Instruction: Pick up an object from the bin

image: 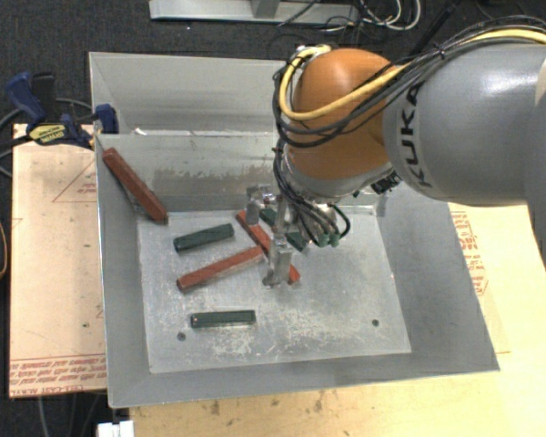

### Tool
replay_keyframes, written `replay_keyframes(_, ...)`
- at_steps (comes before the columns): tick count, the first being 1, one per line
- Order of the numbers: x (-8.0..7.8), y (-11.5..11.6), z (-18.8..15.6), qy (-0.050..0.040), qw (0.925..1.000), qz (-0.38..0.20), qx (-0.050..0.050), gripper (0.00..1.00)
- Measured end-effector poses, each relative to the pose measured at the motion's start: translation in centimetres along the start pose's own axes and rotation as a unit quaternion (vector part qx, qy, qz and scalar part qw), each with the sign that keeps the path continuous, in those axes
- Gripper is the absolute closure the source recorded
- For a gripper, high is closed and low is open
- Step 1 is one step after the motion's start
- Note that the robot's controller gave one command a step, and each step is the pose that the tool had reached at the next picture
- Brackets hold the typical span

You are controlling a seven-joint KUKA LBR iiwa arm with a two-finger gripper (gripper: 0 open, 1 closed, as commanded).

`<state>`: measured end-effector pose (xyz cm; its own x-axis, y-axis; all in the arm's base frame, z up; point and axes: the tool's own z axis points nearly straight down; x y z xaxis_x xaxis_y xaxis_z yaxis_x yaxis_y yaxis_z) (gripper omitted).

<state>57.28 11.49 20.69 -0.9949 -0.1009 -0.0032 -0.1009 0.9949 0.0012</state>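
My gripper (pixel 276 269) hangs low in the middle of the bin, under the orange wrist cover. It is right over a short red-brown bar (pixel 255 231) that lies aslant and runs under it to the lower right. A longer red-brown bar (pixel 218 269) lies just to its left, its right end close to the gripper. A dark green bar (pixel 203 238) lies further left, apart from both.
A second dark green bar (pixel 223 319) lies near the bin's front. A third red-brown bar (pixel 135 185) leans against the left wall at the back. The arm and its cables cover the bin's back right.
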Motion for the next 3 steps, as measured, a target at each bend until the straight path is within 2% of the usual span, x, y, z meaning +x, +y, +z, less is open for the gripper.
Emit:
replay_keyframes(1, 3.3, 3.0, 13.6, 0.0034, 0.9962, -0.087, 0.000, 0.00)
replay_keyframes(2, 3.2, 2.9, 13.3, 0.0018, 0.9963, -0.086, 0.000, 1.00)
replay_keyframes(3, 1.3, 3.4, -4.3, -0.0048, 0.9975, -0.071, 0.000, 1.00)
